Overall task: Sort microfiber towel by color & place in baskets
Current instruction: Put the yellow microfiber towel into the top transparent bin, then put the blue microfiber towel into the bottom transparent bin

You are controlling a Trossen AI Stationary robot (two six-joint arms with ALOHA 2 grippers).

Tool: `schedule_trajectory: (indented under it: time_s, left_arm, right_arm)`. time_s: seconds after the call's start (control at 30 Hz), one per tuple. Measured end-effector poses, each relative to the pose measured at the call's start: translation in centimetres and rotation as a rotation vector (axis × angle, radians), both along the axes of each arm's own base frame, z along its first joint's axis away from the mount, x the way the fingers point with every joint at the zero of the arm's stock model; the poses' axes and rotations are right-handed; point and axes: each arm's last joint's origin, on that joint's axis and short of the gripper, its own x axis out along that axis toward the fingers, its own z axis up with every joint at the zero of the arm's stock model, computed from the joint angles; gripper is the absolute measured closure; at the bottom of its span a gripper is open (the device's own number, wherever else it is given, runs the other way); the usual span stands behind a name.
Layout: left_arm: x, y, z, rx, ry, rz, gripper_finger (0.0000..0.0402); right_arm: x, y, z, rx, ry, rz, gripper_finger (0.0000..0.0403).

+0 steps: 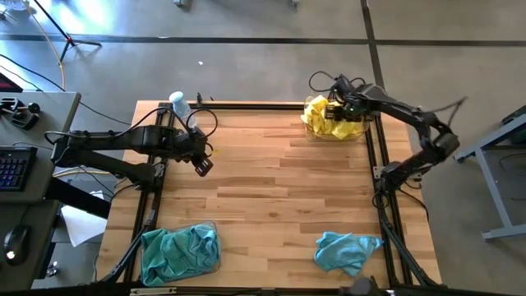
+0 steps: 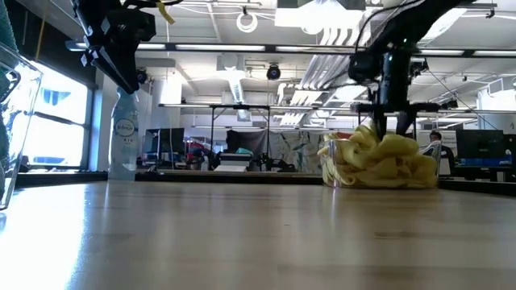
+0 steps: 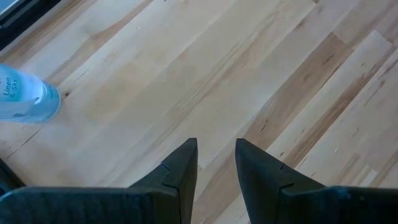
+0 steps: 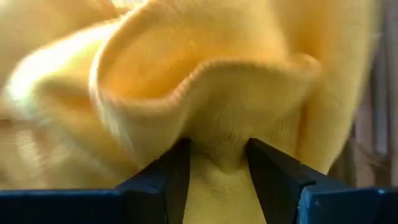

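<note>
Yellow towel (image 4: 211,93) bunched btwn right gripper (image 4: 217,165) fingers, jaws apart.

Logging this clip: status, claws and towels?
Right claw open over yellow towels in far-right basket. Left claw idle, empty, far-left. One teal towel loose near-right; path unobstructed.

Far right corner of the counter (image 1: 271,181): basket (image 1: 335,130) holding towels (image 1: 329,117), right hand (image 1: 335,105) above them. Far left: bottle (image 1: 178,104), left hand (image 1: 202,164) beside. Near left: second basket (image 1: 177,257), filled. Near right: loose towel (image 1: 345,251).
</note>
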Motion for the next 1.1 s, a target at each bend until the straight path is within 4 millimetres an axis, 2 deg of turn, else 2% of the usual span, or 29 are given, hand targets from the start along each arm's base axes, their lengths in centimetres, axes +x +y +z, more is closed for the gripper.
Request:
schedule_trajectory:
  time_s: [0.2, 0.4, 0.6, 0.8, 0.93, 1.1]
  left_arm:
    - [0.0, 0.0, 0.0, 0.000, -0.001, 0.000, 0.0303]
    - [0.0, 0.0, 0.0, -0.005, -0.007, 0.013, 0.0303]
    - [0.0, 0.0, 0.0, -0.013, -0.011, 0.023, 0.0303]
    - [0.1, -0.3, 0.0, -0.034, -0.028, 0.054, 0.0303]
    - [0.1, -1.1, 0.0, -0.052, -0.043, 0.050, 0.0303]
    - [0.7, -2.7, 0.2, -0.077, -0.110, 0.005, 0.0303]
  right_arm:
    - [-1.9, 2.3, 4.0, -0.109, -0.080, -0.018, 0.0246]
    - [-2.4, 6.0, 6.0, -0.108, -0.122, 0.014, 0.0248]
    - [-1.4, 11.1, 6.6, -0.021, -0.122, 0.105, 0.0264]
    - [0.4, 16.9, 6.4, 0.074, -0.154, 0.210, 0.0272]
    - [1.0, 20.7, 6.3, 0.051, -0.186, 0.275, 0.0272]
    - [0.6, 24.8, 6.3, 0.017, -0.215, 0.393, 0.0272]
